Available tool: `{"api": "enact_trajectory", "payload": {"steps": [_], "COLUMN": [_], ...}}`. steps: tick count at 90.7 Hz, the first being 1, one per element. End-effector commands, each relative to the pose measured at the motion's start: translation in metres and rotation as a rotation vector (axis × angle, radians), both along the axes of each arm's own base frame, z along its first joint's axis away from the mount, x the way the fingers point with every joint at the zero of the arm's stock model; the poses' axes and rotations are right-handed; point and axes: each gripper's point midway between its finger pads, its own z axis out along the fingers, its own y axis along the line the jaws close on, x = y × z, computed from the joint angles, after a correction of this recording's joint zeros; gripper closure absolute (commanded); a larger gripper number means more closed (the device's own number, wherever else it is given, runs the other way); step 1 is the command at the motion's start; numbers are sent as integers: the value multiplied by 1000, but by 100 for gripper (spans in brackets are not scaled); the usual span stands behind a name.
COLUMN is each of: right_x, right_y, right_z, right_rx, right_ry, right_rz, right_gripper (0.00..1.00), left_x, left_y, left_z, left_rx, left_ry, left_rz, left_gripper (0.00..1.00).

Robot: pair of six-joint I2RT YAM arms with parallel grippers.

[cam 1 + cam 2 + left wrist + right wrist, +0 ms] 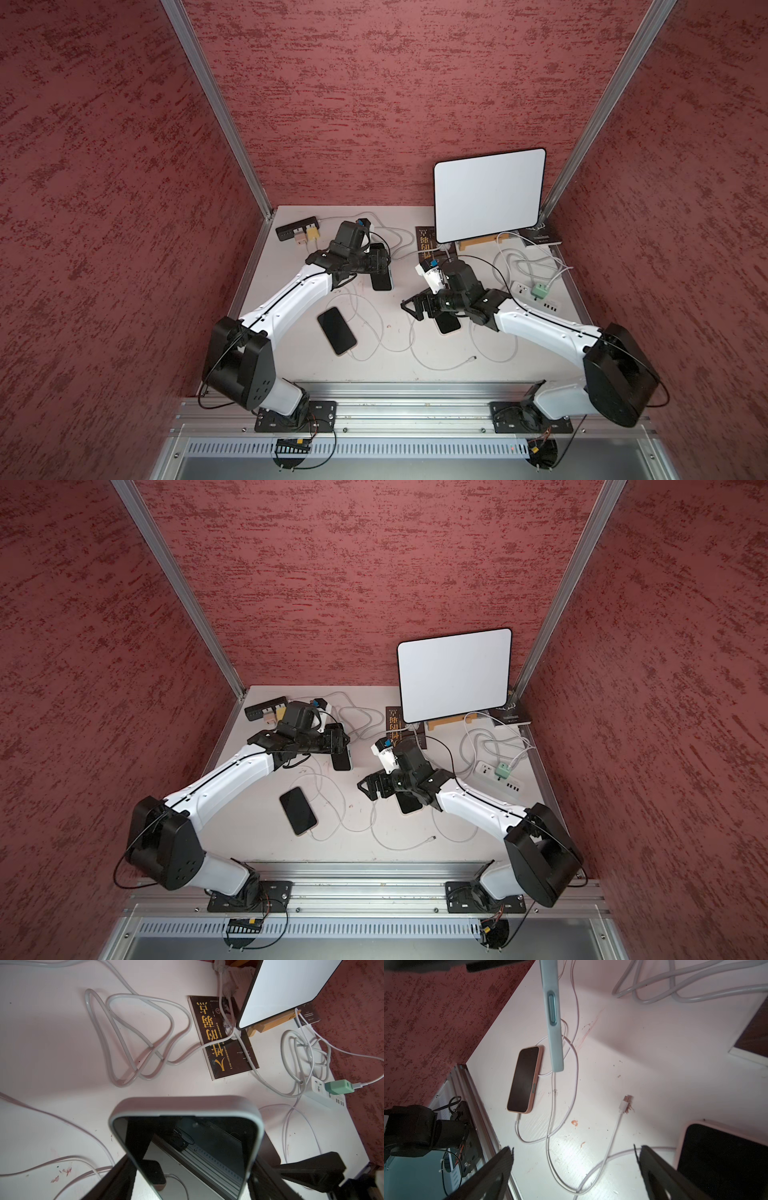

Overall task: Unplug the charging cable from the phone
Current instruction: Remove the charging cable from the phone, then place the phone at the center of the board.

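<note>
The left gripper (187,1190) is clamped on a black-screened phone in a pale blue-grey case (187,1136), tilted up from the white tabletop (52,1115). The right gripper (575,1169) stands wide apart, holding nothing. Just beyond it, the thin white charging cable (612,1132) lies loose, its plug (626,1103) bare on the tabletop.

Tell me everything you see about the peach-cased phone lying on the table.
The peach-cased phone lies flat, screen up, on the white table, left of centre in both top views. Its screen is dark and unlit; the case looks matte and rubbery, with a greenish side button. A white cable is plugged into the end nearest the robot's base and curls away across the table. Nothing grips it.
</note>
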Motion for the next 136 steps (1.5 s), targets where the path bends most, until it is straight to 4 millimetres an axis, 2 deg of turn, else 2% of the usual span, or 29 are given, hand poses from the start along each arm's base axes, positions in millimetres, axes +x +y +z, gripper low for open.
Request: {"api": "enact_trajectory", "payload": {"steps": [1,18,33,70,97,136], "right_x": [2,5,7,8,10,9], "right_y": [-13,-27,-38,-51,-55,-61], "right_z": [12,21,23,23,14,14], "right_rx": [-53,-95,-125,-137,-156,-165], "right_ry": [-26,-51,-73,-100,-102,-117], "right_rz": [-57,-114,-162,-218,-237,-258], "right_gripper": [1,1,1,1,1,1], "left_x": [6,11,15,24,31,30], "left_y": [-6,-18,-23,-28,-33,-35], "left_z": [4,-25,-51,-95,-111,-136], "left_rx": [54,148,206,342,369,423], "left_ry": [-13,63,147,247,270,307], "left_rz": [-9,-35,-46,-78,-81,-88], "left_gripper": [76,73,75,75,74,65]}}
